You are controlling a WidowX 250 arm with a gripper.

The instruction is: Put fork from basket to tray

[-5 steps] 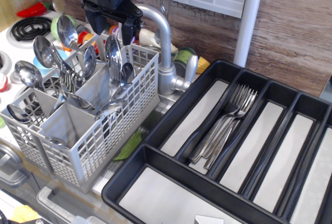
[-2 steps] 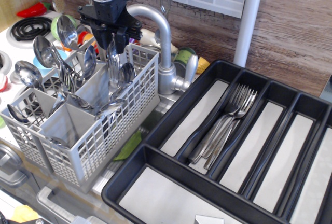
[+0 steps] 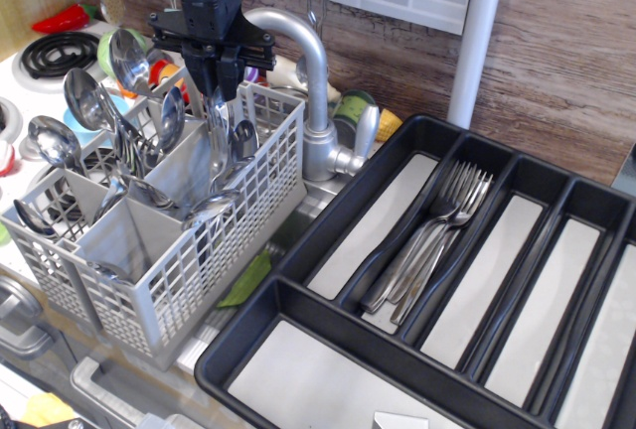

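Early stage of the job, by the look of it. Gripper (image 3: 218,91) down over the rear right compartment of the basket (image 3: 238,240), black fingers drawn close together around the top of a thin steel piece standing upright there. Probably the fork (image 3: 218,136) meant for moving, though tines or bowl hidden down among the other cutlery, so not certain. Looks pinched onto that piece, yet contact too small and dark to confirm; cannot tell for sure whether clamped or merely narrowed around it.

Nothing lifted clear: piece low in its compartment, lower end buried behind the lattice wall. Spoons (image 3: 89,101) crowding the other compartments, round bowls upward, some leaning close beside the gripped piece.

Tray (image 3: 298,240) to the right of the basket on the worktop, well apart from the gripper. Several forks (image 3: 437,235) lying together in one long compartment, tines toward the back wall; neighbouring compartments showing only pale bottoms.

Left to do, as judged from here: secure hold, straight pull upward clear of the neighbouring spoons, carry across past the steel tap (image 3: 313,101), set down in the tray, most sensibly with the forks there.

Risk worth noting: a spoon dragged up alongside.
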